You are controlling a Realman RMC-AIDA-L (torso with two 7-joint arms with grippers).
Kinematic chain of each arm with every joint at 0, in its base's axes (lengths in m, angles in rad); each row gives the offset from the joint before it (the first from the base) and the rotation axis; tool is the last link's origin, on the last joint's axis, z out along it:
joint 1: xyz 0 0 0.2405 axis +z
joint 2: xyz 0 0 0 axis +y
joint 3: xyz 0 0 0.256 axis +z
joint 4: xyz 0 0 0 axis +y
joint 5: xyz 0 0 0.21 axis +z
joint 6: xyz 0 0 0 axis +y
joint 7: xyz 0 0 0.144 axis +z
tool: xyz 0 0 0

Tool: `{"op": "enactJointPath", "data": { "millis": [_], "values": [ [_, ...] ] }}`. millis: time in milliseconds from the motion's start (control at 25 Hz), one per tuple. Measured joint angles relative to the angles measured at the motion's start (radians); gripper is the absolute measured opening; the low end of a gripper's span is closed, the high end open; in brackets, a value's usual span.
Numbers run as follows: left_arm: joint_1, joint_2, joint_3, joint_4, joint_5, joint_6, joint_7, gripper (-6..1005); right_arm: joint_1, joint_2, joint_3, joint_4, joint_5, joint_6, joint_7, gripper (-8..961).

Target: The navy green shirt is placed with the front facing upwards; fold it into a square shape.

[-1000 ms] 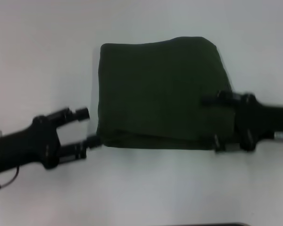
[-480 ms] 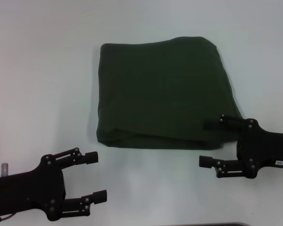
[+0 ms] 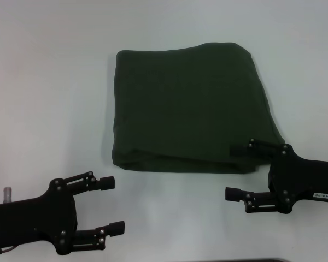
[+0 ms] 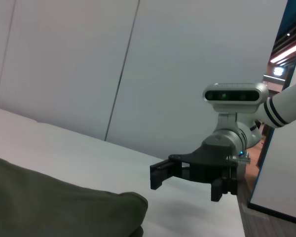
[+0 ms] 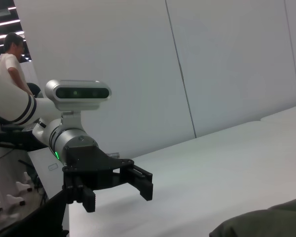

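The navy green shirt (image 3: 186, 109) lies folded into a rough square in the middle of the white table (image 3: 49, 82), plain side up, no lettering showing. My left gripper (image 3: 112, 204) is open near the table's front left, well apart from the shirt. My right gripper (image 3: 232, 171) is open at the shirt's near right corner; its upper finger overlaps that corner and nothing sits between the fingers. The left wrist view shows the shirt's edge (image 4: 54, 207) and the right gripper (image 4: 185, 183) beyond it. In the right wrist view are a shirt corner (image 5: 266, 222) and the left gripper (image 5: 118, 195).
White table surface surrounds the shirt on all sides. Grey wall panels (image 4: 138, 64) stand behind the table. A person in a white top (image 5: 11, 57) stands off to the side behind the left arm.
Both grippers have drawn back from the shirt's two sides toward the table's near edge and now hold open. The folded shirt has stayed in place.
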Motion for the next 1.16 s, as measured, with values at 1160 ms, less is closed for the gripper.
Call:
{"op": "enactJointPath", "data": {
  "millis": [1160],
  "values": [
    [0.000,0.000,-0.007,0.005,0.025,-0.016,-0.015,825,0.024,0.002,-0.003,0.029,-0.018,0.003,0.009,927]
  ]
}}
